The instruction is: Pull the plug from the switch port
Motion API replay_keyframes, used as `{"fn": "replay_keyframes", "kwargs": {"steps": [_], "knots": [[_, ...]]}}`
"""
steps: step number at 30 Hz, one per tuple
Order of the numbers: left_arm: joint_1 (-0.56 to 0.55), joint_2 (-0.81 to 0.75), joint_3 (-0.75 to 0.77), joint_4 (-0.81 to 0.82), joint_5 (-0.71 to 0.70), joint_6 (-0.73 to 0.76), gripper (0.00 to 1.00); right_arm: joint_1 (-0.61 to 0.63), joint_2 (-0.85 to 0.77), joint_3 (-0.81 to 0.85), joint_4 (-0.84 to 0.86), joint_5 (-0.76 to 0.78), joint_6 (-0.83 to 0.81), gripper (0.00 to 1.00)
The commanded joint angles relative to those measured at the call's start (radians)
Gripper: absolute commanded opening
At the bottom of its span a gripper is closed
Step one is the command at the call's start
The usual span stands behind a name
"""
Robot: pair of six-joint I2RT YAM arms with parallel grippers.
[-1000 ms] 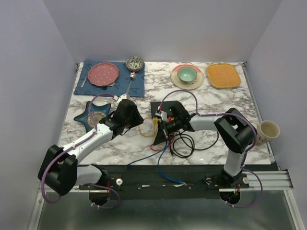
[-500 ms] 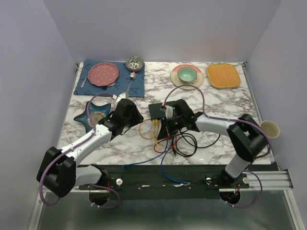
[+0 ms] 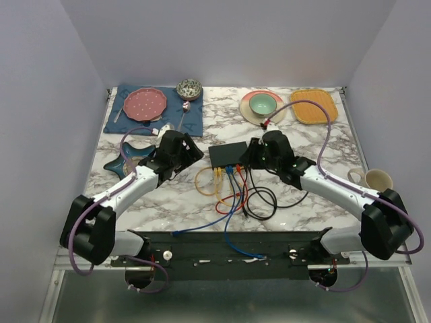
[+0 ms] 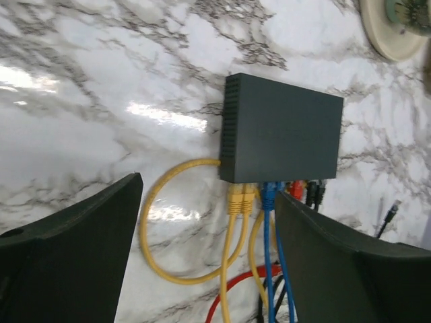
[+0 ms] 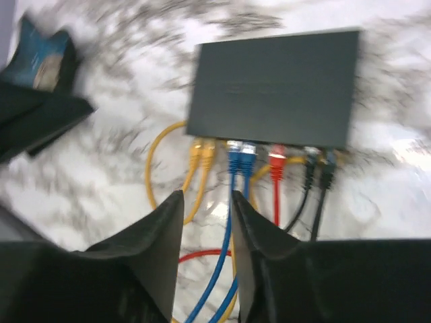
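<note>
Flat matte-black rectangular switch (image 4: 283, 128): every socket seen along its near edge is filled, and neither gripper touches it.
The switch lies flat mid-table on the white marble tabletop (image 3: 168, 195), between the two arms. The left gripper (image 4: 209, 192) hangs to the left of it with jaws spread wide and empty. The right gripper (image 5: 205, 198) hovers over the cables with only a narrow gap, holding nothing. The yellow plugs (image 4: 240, 199), blue plugs (image 5: 241, 153), red plug (image 5: 277, 159) and black plugs (image 5: 318, 171) sit shoulder to shoulder, so a closing grip could catch two at once. With nothing pinning the box, a pull may drag it along rather than free a plug, and the tangled leads could snag.
</note>
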Motion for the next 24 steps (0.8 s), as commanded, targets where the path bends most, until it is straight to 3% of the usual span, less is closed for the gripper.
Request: {"fn": "replay_keyframes", "kwargs": {"steps": [1,2,3,6,9,11,15,18,24], "knots": [[-0.003,0.127,0.052,0.189,0.193,-0.04,0.81,-0.037,-0.087,-0.134,-0.023,0.335,0.209,0.33],[-0.009,0.158,0.085,0.187,0.213,-0.017,0.79,-0.084,-0.087,-0.145,0.007,0.189,0.174,0.35],[-0.016,0.189,0.12,0.146,0.216,-0.002,0.79,-0.099,-0.068,-0.137,0.02,0.129,0.108,0.44],[-0.059,0.325,0.295,0.039,0.23,0.069,0.8,-0.119,-0.037,-0.145,0.036,0.076,0.115,0.6],[-0.079,0.445,0.457,-0.095,0.208,0.095,0.78,-0.152,0.017,-0.162,0.05,0.051,0.159,0.67],[-0.078,0.482,0.496,-0.132,0.185,0.09,0.77,-0.163,0.078,-0.151,0.032,0.056,0.167,0.65],[-0.061,0.485,0.459,-0.137,0.141,0.098,0.77,-0.168,0.166,-0.158,0.014,0.032,0.169,0.51],[-0.043,0.506,0.456,-0.147,0.162,0.101,0.77,-0.168,0.218,-0.18,0.027,-0.025,0.181,0.46],[-0.041,0.558,0.47,-0.18,0.187,0.11,0.77,-0.166,0.227,-0.241,0.122,-0.169,0.216,0.44]]}}
